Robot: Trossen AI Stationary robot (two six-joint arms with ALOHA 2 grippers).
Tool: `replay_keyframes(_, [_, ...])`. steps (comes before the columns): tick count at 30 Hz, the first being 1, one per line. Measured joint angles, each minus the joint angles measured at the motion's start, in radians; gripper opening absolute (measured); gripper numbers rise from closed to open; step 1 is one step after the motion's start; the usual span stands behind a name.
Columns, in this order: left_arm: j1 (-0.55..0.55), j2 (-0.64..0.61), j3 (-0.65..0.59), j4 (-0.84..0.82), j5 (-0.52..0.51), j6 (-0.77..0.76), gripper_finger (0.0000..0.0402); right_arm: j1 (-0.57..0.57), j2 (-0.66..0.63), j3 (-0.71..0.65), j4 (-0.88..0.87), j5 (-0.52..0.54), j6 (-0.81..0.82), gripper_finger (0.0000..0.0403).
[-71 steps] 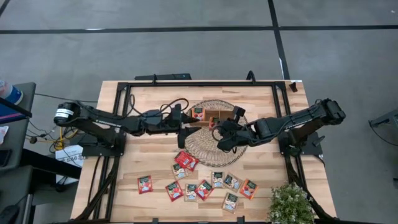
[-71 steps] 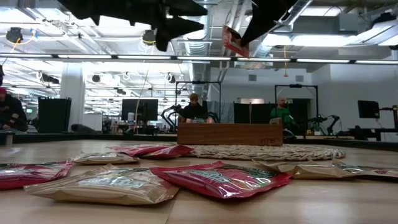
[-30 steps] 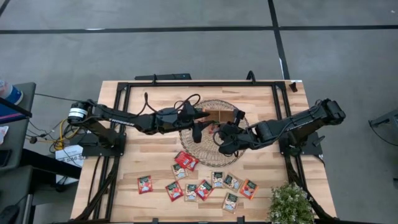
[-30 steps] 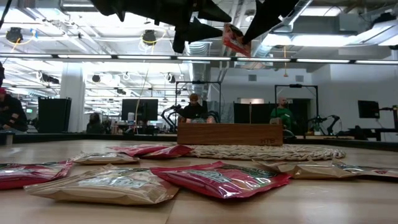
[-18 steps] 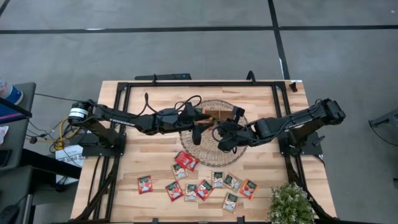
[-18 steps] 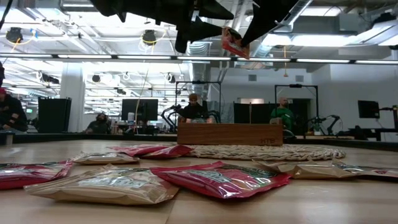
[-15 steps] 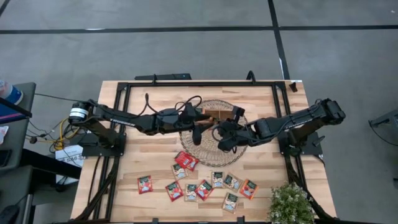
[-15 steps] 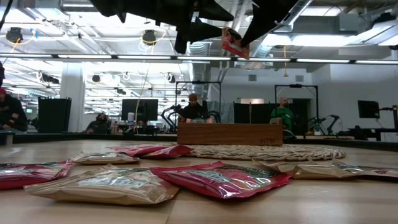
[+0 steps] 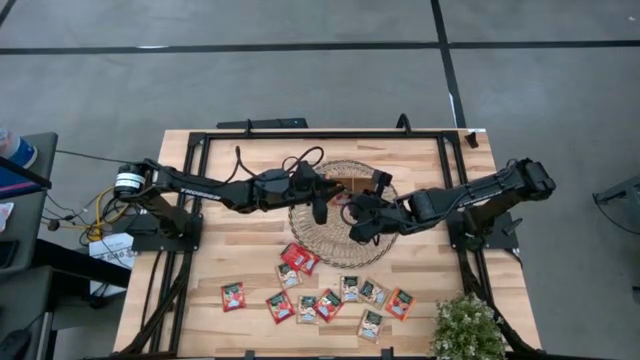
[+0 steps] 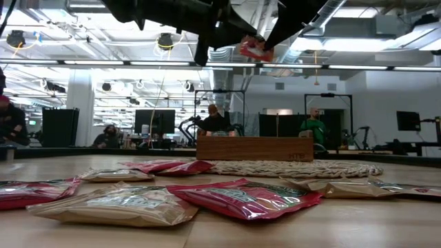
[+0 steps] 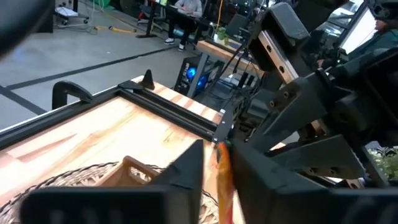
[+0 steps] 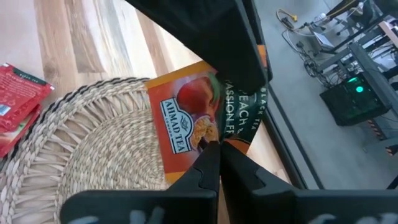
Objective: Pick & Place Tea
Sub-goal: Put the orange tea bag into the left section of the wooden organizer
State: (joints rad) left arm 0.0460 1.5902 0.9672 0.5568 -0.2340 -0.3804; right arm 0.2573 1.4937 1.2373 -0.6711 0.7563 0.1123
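While both grippers meet above the round wicker mat (image 9: 343, 207) in the high view, loose tea sachets (image 9: 330, 297) lie near its edge. Low view: an orange sachet (image 10: 252, 48) hangs aloft. Right wrist view: the right gripper (image 12: 219, 149) pinches that peach tea sachet (image 12: 196, 121). Left wrist view: the left gripper (image 11: 214, 163) is narrowed around its edge.

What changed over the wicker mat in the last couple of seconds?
The left end effector swung in from the mat's left edge and closed on the orange tea sachet held up by the right end effector, tipping it flatter. The right grip stayed shut on it. The sachets on the table and the wooden tray did not move.
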Motion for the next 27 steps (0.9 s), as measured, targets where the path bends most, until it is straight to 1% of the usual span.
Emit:
replay_keyframes(2, [0.0, 0.0, 0.0, -0.002, -0.005, 0.016, 0.002, 0.0, 0.0, 0.0, -0.001, -0.001, 0.0, 0.0])
replay_keyframes(3, [0.0, 0.0, 0.0, -0.003, -0.006, 0.024, 0.0011, 0.0, 0.0, 0.0, 0.0, -0.003, 0.0, 0.0])
replay_keyframes(10, [0.0, 0.0, 0.0, -0.041, -0.014, 0.046, 0.0, 0.0, 0.0, 0.0, -0.008, -0.022, -0.008, 0.0001])
replay_keyframes(13, [0.0, 0.0, 0.0, -0.083, -0.041, 0.077, 0.0, 0.0, 0.0, 0.0, -0.011, -0.021, -0.008, 0.001])
replay_keyframes(18, [0.001, 0.0, 0.0, -0.113, -0.123, 0.118, 0.0, -0.007, 0.0, 0.0, -0.041, -0.024, 0.02, 0.0054])
replay_keyframes(24, [0.001, 0.0, 0.0, -0.139, -0.13, 0.148, 0.0, -0.013, 0.0, 0.0, -0.101, -0.019, 0.068, 0.0122])
replay_keyframes(27, [0.001, 0.0, -0.017, -0.159, -0.146, 0.15, 0.0, -0.013, 0.0, 0.0, -0.111, -0.016, 0.09, 0.0147])
